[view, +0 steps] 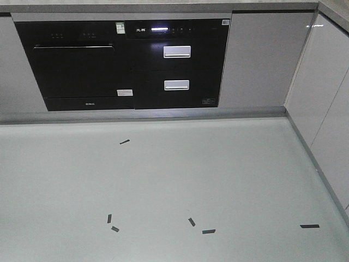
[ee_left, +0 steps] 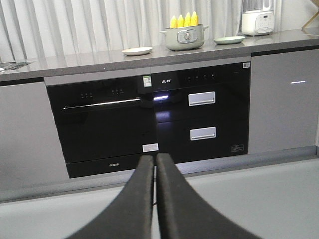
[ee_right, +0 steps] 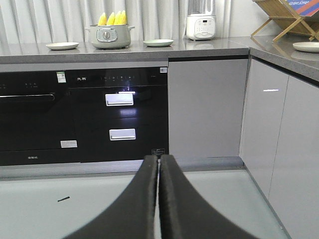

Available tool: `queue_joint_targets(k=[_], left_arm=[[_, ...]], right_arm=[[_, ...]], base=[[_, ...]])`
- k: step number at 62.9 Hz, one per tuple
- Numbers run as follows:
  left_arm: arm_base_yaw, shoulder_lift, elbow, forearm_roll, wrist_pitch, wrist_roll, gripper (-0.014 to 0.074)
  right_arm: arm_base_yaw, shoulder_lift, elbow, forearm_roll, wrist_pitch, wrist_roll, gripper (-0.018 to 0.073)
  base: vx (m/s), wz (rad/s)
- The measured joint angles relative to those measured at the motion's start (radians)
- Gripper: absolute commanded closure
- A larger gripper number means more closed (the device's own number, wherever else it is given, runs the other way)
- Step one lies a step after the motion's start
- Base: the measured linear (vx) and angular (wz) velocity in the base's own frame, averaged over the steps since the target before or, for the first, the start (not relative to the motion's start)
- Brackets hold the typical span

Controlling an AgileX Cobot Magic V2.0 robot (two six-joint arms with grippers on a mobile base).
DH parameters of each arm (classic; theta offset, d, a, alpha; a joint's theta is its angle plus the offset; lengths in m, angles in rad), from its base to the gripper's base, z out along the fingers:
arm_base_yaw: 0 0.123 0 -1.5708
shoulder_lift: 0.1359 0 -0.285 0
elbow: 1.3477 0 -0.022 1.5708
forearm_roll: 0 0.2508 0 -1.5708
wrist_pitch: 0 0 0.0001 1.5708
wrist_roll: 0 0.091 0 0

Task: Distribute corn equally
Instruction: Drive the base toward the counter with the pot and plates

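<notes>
Several yellow corn cobs point(ee_left: 183, 20) point(ee_right: 112, 18) stand upright in a grey-green pot point(ee_left: 185, 38) point(ee_right: 109, 36) on the far counter. A white plate point(ee_left: 137, 51) point(ee_right: 62, 46) lies left of the pot and a green plate point(ee_left: 229, 40) point(ee_right: 158, 43) lies right of it. My left gripper point(ee_left: 155, 157) is shut with nothing between its fingers, low and well short of the counter. My right gripper point(ee_right: 159, 158) is also shut and empty, far from the pot. The exterior front view shows neither gripper and no corn.
Black built-in appliances point(view: 122, 63) fill the cabinet front under the grey counter point(ee_right: 209, 47). A white blender point(ee_right: 201, 21) stands right of the green plate. Another plate point(ee_right: 306, 46) and a wooden rack point(ee_right: 286, 17) sit on the right-hand counter. Black tape marks point(view: 208, 231) dot the floor.
</notes>
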Motion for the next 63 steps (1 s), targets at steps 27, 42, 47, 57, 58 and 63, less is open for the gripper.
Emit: queue_joint_targets(k=[27, 42, 47, 57, 58, 63], left_arm=[[0.0, 0.0, 0.0, 0.0, 0.0, 0.0, 0.0603], [0.0, 0.0, 0.0, 0.0, 0.0, 0.0, 0.0603], [0.0, 0.0, 0.0, 0.0, 0.0, 0.0, 0.0603], [0.0, 0.0, 0.0, 0.0, 0.0, 0.0, 0.0603], [0.0, 0.0, 0.0, 0.0, 0.0, 0.0, 0.0603], [0.0, 0.0, 0.0, 0.0, 0.0, 0.0, 0.0603]], right_arm=[[0.0, 0.0, 0.0, 0.0, 0.0, 0.0, 0.0566], [0.0, 0.0, 0.0, 0.0, 0.0, 0.0, 0.0566], [0.0, 0.0, 0.0, 0.0, 0.0, 0.0, 0.0566], [0.0, 0.0, 0.0, 0.0, 0.0, 0.0, 0.0566], [0.0, 0.0, 0.0, 0.0, 0.0, 0.0, 0.0566], [0.0, 0.0, 0.0, 0.0, 0.0, 0.0, 0.0566]], base=[[0.0, 0.0], [0.0, 0.0], [0.0, 0.01], [0.01, 0.01], [0.02, 0.02], [0.02, 0.02]])
